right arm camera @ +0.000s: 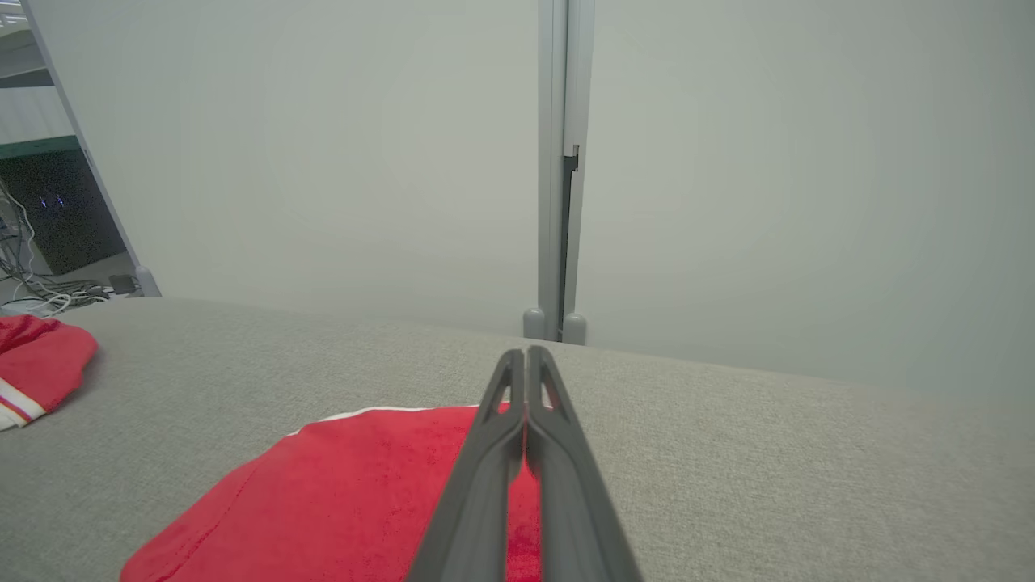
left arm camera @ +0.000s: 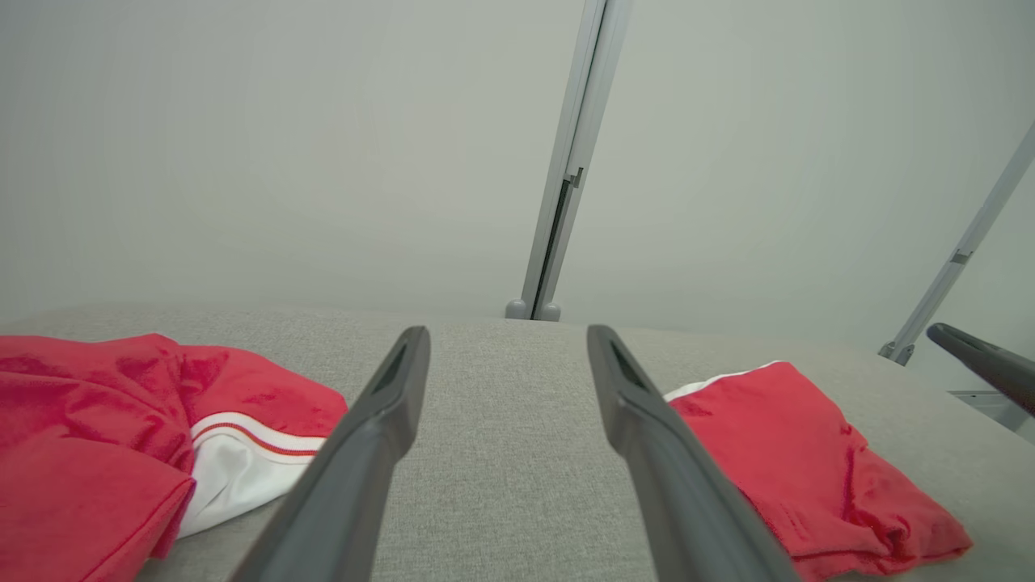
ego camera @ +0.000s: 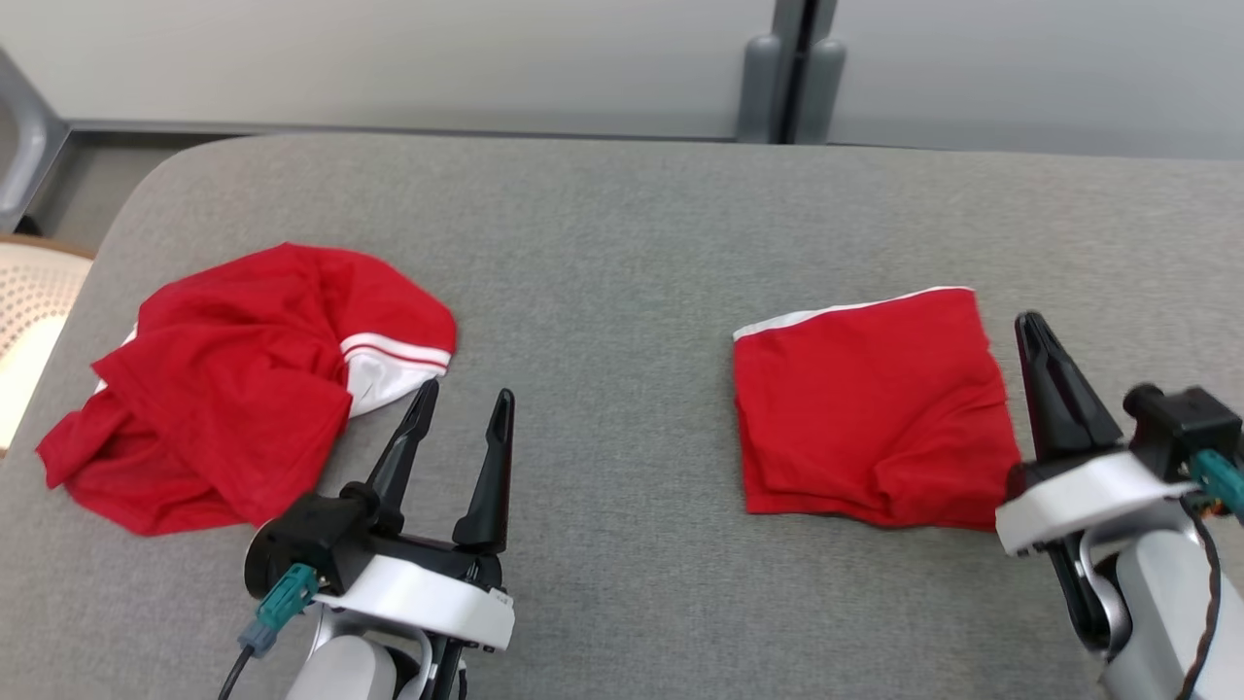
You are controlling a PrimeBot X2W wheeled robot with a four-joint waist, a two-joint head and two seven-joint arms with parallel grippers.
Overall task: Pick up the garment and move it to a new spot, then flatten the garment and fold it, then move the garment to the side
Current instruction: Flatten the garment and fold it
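The garment lies crumpled at the left of the grey padded table, red with a white sleeve and red-striped trim showing. The same heap appears in the left wrist view and in the right wrist view. My left gripper stands open just right of it, with nothing between its fingers. A second red garment, folded into a square with a white edge, lies at the right. My right gripper is shut and empty beside that square's right edge.
Pale wall panels joined by a grey post stand behind the table's far edge. A beige perforated object sits off the table's left side. Cables lie on the floor beyond the left end. Bare grey cloth separates the two garments.
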